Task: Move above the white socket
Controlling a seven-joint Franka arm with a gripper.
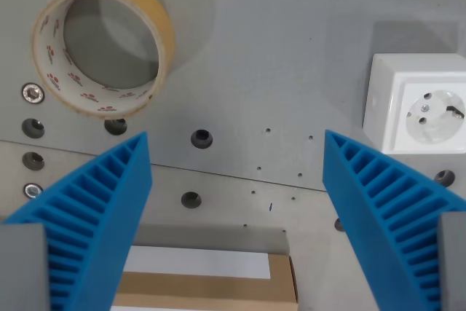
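Observation:
The white socket [424, 105] is a square box with a round recessed face, lying on the grey table at the wrist view's right edge, partly cut off. My gripper [234, 143] hangs open above the table, its two blue ribbed fingers [102, 209] spread wide with nothing between them. The socket lies up and to the wrist view's right of the right finger's tip, just outside the gap.
A roll of yellowish tape [102, 45] lies at the upper left. A cardboard box with a white label [207, 278] sits at the bottom centre under the gripper. Several screw holes [201, 138] dot the grey plate, and a seam runs across it.

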